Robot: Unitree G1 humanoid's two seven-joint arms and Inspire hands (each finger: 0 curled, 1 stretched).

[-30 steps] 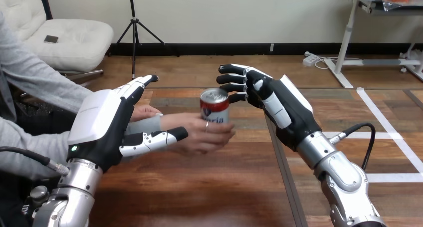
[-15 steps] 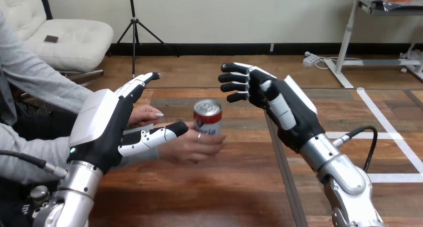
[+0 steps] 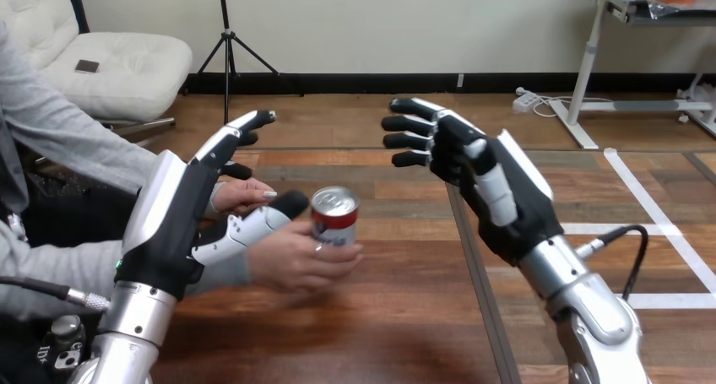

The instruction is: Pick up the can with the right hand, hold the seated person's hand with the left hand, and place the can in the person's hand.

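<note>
- Where's the can?
- The can (image 3: 334, 218) is in the person's hand (image 3: 291, 262), pulled left since a second ago.
- Your hands?
- Your right hand (image 3: 494, 190) has backed off, fingers spread and empty. Your left hand (image 3: 169, 224) is straight-fingered alongside, gripping nothing. The person still holds the can.

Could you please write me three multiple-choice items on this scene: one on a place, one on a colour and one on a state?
1. Where is the can? A. in a bowl B. in the person's nearer hand C. on the floor
2. What colour is the band under the can's silver top? A. red B. green C. yellow
3. How is the right hand? A. open, apart from the can B. shut on the can C. shut, holding nothing
Answers: 1 B, its fingers wrap the can. 2 A, the band is red. 3 A, its fingers are spread, right of the can.
</note>
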